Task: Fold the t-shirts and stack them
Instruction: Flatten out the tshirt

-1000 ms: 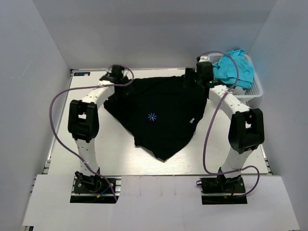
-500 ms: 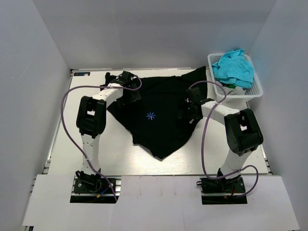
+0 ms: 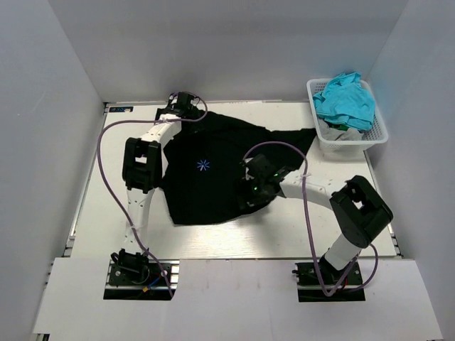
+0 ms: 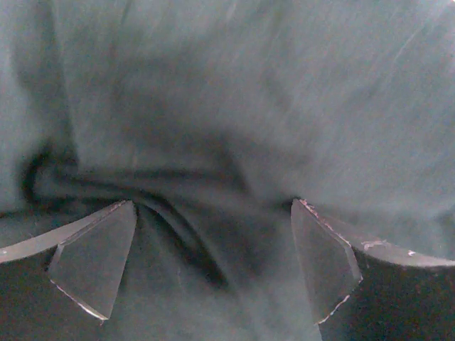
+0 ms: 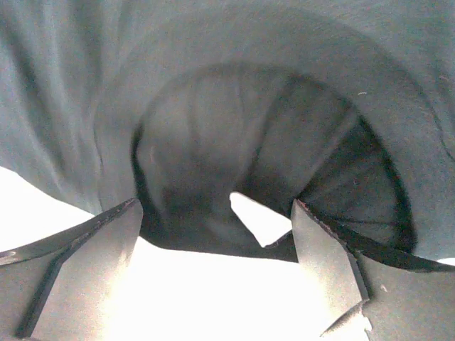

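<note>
One black t-shirt [image 3: 220, 160] lies spread and rumpled on the white table, with a small blue mark [image 3: 204, 165] on its cloth. My left gripper [image 3: 183, 103] is at the shirt's far left edge. In the left wrist view it [image 4: 213, 202] stands open just above folds of black cloth [image 4: 234, 106], with nothing between its fingers. My right gripper [image 3: 250, 192] is over the shirt's near right edge. Seen from the right wrist, it [image 5: 215, 204] is open over bare table, with the shirt's arched edge [image 5: 213, 177] just ahead.
A white lattice basket [image 3: 380, 131] holding teal cloth [image 3: 345, 99] stands at the back right corner, close to the shirt's right tip. Bare table [image 3: 213, 241] runs along the near edge, and grey walls close in the sides and back.
The shirt has shifted left and its near point has flattened out. My left gripper went back to the far left edge. My right gripper came nearer and to the left, off the shirt's right side.
</note>
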Tool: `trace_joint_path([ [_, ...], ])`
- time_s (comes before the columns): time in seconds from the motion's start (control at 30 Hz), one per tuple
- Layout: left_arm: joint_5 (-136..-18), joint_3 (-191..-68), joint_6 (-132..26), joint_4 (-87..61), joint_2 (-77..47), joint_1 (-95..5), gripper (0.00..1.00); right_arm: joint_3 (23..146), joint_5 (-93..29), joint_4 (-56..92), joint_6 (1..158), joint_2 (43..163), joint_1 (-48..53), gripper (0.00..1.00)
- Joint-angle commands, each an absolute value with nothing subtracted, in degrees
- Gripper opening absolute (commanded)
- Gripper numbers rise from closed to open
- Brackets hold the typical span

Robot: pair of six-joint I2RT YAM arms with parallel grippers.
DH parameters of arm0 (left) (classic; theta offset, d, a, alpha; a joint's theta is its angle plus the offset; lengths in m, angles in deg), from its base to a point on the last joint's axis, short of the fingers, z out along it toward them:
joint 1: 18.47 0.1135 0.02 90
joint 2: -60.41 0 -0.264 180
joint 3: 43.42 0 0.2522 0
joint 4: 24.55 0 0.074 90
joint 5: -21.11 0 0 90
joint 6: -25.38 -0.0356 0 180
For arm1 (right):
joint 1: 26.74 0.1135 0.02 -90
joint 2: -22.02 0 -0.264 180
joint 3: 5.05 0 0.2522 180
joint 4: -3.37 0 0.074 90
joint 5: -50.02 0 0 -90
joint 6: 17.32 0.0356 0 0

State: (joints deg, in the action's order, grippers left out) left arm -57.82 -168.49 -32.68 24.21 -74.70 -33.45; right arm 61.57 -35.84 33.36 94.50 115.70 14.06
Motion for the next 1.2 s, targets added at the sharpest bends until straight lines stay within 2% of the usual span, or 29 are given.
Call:
trace_joint_path([
  [0.0, -63.3, -174.0, -36.8, 23.4, -82.6, -34.5, 1.0, 65.4, -31.5, 39.3, 92.0, 114.6, 20.2, 0.9],
  [0.23, -69.6, -180.0, -40.5, 22.2, -81.5, -34.5, 1.0, 71.7, -32.0, 40.9, 87.2, 114.6, 24.3, 0.9],
  [0.43, -61.3, -175.9, -39.2, 33.2, -68.9, -34.5, 1.0, 76.8, -44.2, 43.7, 89.5, 111.2, 22.4, 0.9],
  [0.53, -59.1, -163.7, -33.5, 37.9, -56.0, -34.5, 1.0, 77.0, -51.3, 47.9, 94.4, 110.2, 20.8, 0.9],
  [0.7, -63.8, -131.3, -26.7, 34.8, -30.4, -35.0, 1.0, 74.5, -56.0, 51.7, 101.0, 107.6, 14.7, 0.9],
  [0.8, -68.9, -120.4, -31.8, 30.2, -20.6, -37.4, 1.0, 73.1, -56.7, 52.6, 101.5, 105.7, 10.5, 0.9],
  [0.87, -70.3, -117.7, -33.8, 30.2, -15.2, -41.2, 1.0, 72.1, -57.6, 52.9, 101.9, 105.1, 7.5, 0.9],
  [1.0, -70.3, -112.4, -35.0, 31.4, -17.8, -48.0, 1.0, 69.4, -56.2, 52.2, 101.6, 103.8, 0.1, 0.9],
  [1.17, -68.4, -113.8, -31.3, 33.9, -25.6, -52.4, 1.0, 69.5, -52.9, 51.5, 101.9, 105.4, -4.5, 0.9],
])
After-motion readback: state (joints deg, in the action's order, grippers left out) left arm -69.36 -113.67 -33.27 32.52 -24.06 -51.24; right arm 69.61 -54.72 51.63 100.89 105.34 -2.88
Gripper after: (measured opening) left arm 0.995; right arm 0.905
